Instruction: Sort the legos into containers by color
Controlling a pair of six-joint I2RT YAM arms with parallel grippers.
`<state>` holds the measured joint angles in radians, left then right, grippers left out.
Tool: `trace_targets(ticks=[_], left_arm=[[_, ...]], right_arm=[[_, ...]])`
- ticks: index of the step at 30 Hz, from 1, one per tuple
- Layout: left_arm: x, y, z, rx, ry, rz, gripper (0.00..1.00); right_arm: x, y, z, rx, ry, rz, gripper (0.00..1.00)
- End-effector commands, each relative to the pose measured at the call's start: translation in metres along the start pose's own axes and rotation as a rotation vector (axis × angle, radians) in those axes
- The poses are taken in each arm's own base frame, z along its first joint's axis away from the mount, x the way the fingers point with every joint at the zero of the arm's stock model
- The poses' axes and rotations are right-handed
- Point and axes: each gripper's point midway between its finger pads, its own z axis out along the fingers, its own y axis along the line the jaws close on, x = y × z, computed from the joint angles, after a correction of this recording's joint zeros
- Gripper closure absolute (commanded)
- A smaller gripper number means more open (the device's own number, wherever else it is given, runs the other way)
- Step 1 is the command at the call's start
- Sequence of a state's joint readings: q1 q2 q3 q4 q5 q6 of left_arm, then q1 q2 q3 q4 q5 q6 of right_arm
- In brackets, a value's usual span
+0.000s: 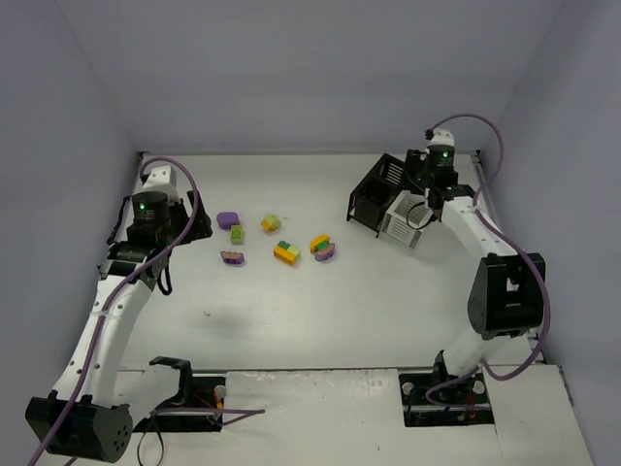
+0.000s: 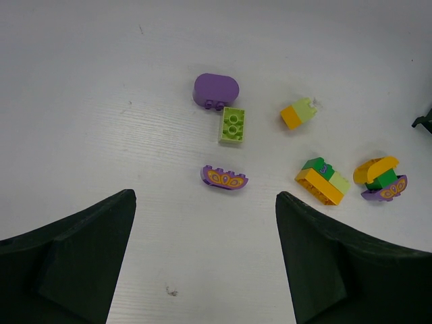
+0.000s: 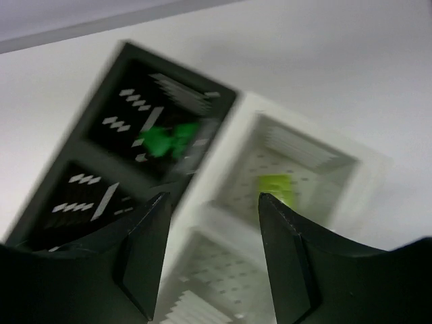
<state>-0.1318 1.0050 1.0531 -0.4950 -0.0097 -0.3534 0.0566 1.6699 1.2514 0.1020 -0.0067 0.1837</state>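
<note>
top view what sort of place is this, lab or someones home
Most likely a robot lab test cell: a white table boxed in by plain grey walls, a left arm and right arm bolted at its near edge, with legos and containers laid out.

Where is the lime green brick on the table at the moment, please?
In the top view the lime green brick lies left of centre on the table, right next to the plain purple brick.
</note>
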Motion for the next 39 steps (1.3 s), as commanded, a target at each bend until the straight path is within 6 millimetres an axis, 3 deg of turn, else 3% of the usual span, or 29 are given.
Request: trace_targets(ticks=[1,2,3,5,6,8,9,11,12,13,15,16,21,22,24,26,39], left_arm=[[-0.031,-0.006,-0.007,0.027,-0.103,-0.033,0.22],[-0.031,-0.005,-0.007,0.026,-0.104,-0.037,0.22],[-0.031,-0.004,-0.007,0.023,-0.106,-0.04,0.22],[-0.031,-0.003,-0.008,0.022,-0.108,-0.043,0.22],[-0.032,-0.003,-0.008,0.021,-0.111,-0.044,0.22],[-0.033,-0.001,-0.01,0.013,-0.12,-0.047,0.22],[-0.033,0.0,-0.01,0.007,-0.122,-0.049,0.22],[-0.035,0.005,-0.013,-0.017,-0.138,-0.06,0.22],[-0.036,0.006,-0.013,-0.026,-0.147,-0.066,0.22],[-0.037,0.007,-0.015,-0.03,-0.155,-0.068,0.22],[-0.039,0.01,-0.017,-0.041,-0.174,-0.073,0.22],[-0.04,0.011,-0.018,-0.044,-0.18,-0.076,0.22],[-0.042,0.013,-0.021,-0.052,-0.192,-0.085,0.22],[-0.041,0.013,-0.021,-0.053,-0.191,-0.086,0.22],[-0.042,0.014,-0.022,-0.056,-0.195,-0.091,0.22],[-0.042,0.015,-0.022,-0.052,-0.201,-0.102,0.22],[-0.042,0.013,-0.021,-0.038,-0.196,-0.112,0.22]], right_arm=[[-0.063,0.095,-0.053,-0.248,-0.194,-0.047,0.49],[-0.061,0.113,-0.057,-0.284,-0.196,-0.06,0.49],[-0.057,0.147,-0.069,-0.351,-0.197,-0.068,0.49],[-0.049,0.18,-0.075,-0.415,-0.194,-0.076,0.49],[-0.041,0.212,-0.087,-0.477,-0.192,-0.091,0.49],[-0.026,0.247,-0.089,-0.535,-0.181,-0.091,0.49],[-0.018,0.275,-0.101,-0.593,-0.175,-0.102,0.49],[0.005,0.307,-0.095,-0.634,-0.14,-0.113,0.5],[0.01,0.333,-0.107,-0.679,-0.143,-0.125,0.5],[0.032,0.348,-0.096,-0.681,-0.104,-0.144,0.5],[0.049,0.37,-0.094,-0.689,-0.087,-0.159,0.49],[0.068,0.393,-0.095,-0.712,-0.068,-0.179,0.49],[0.103,0.429,-0.077,-0.628,-0.069,-0.172,0.48],[0.121,0.434,-0.068,-0.619,-0.048,-0.185,0.48],[0.124,0.449,-0.069,-0.618,-0.063,-0.179,0.48],[0.154,0.463,-0.047,-0.574,-0.048,-0.174,0.47],[0.189,0.476,-0.01,-0.534,-0.031,-0.18,0.47]])
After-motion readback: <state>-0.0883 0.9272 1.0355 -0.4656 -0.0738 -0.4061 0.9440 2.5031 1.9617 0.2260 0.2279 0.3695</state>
